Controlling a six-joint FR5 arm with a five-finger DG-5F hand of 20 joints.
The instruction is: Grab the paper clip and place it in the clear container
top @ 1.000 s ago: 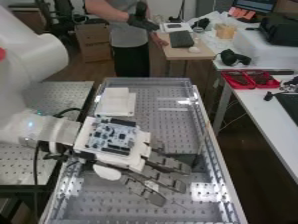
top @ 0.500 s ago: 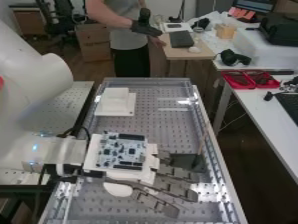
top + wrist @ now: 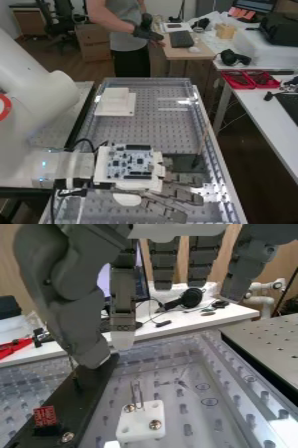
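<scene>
Clip (image 3: pixel 137 394) stands upright in a white block (image 3: pixel 136 430), just beside the black bar (image 3: pixel 78 396), in the wrist view. Its thin, shiny wire should be very light, springy and a little slippery: a fingertip pinch across the upper bend would suit, lifted straight so it doesn't snag. The block is smooth, squared and screw-studded. Above the bar hangs the hand (image 3: pixel 123 291), dark grey, segmented, its fingers loose and holding nothing.

In the high view, the hand is beside the bar, a flat blue-and-white board (image 3: pixel 130 162) on its back. Well beyond the bar lies a smooth, stepped white slab (image 3: pixel 114 107).
</scene>
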